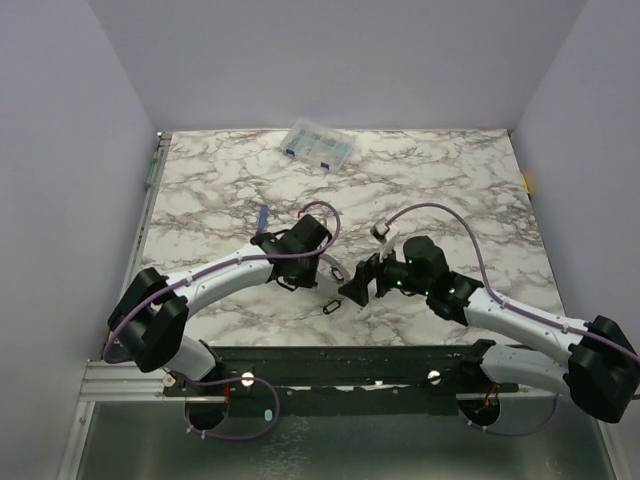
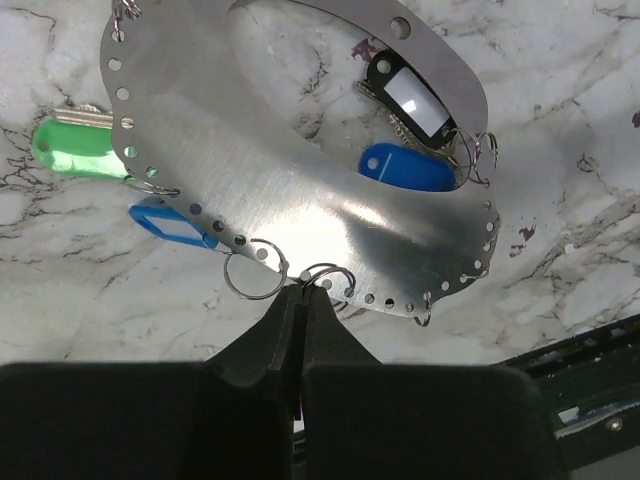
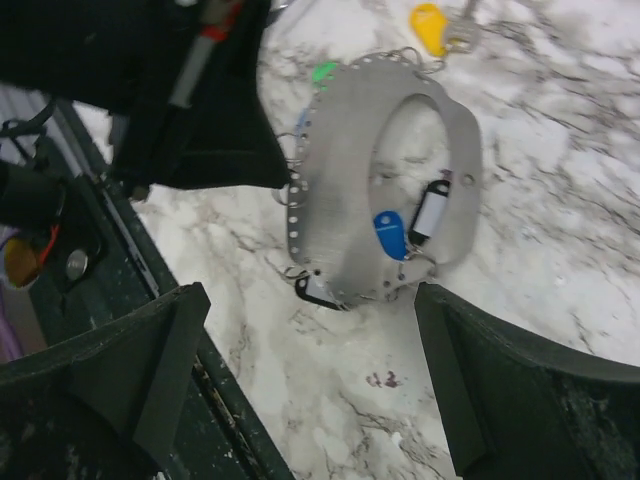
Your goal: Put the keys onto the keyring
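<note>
Keyring (image 2: 300, 190) is pinched by the left claw (image 2: 300, 292); right claw (image 3: 310, 335) is spread, so the yellow key (image 3: 430, 25) is probably to be fetched next.

A high overhead view looks down on the table (image 1: 450, 180), while both close wrist views share the keyring (image 2: 300, 170).

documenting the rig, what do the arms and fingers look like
White links with bulky black joints on the left arm and right arm. A thin purple cable loops along each. The fingers are plain matt black wedges. The right arm carries green lights.
</note>
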`<state>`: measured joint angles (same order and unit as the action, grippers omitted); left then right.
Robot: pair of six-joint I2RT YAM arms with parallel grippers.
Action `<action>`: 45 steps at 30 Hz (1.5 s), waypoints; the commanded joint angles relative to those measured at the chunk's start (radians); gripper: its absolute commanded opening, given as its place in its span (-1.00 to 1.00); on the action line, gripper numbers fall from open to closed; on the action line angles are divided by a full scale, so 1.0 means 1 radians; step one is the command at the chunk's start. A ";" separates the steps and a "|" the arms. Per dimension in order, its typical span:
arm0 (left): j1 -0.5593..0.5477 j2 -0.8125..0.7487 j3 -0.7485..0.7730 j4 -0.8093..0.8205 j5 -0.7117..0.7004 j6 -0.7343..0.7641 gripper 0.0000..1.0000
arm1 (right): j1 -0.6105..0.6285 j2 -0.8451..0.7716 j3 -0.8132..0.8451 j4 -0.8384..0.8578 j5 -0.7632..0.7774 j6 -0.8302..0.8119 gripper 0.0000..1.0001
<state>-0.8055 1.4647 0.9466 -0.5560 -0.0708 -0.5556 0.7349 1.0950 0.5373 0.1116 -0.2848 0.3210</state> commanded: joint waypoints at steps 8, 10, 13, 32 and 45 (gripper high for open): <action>-0.004 0.040 0.141 -0.206 0.162 0.032 -1.00 | 0.201 -0.036 -0.219 0.470 0.116 -0.221 0.90; -0.004 0.042 0.156 -0.214 0.186 0.028 -1.00 | 0.221 -0.010 -0.269 0.608 0.125 -0.250 0.88; -0.004 0.046 0.180 -0.231 0.216 0.025 -1.00 | 0.247 0.069 -0.281 0.709 0.160 -0.296 0.87; -0.004 -0.002 0.202 -0.308 0.179 0.011 -1.00 | 0.308 0.302 -0.234 0.895 0.230 -0.449 0.84; -0.007 -0.218 -0.147 -0.013 0.025 -0.134 0.17 | 0.308 0.079 -0.286 0.669 0.568 -0.180 0.86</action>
<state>-0.8066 1.2949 0.8722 -0.7193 0.0143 -0.5751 1.0351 1.2301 0.2497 0.9054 0.1135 0.0181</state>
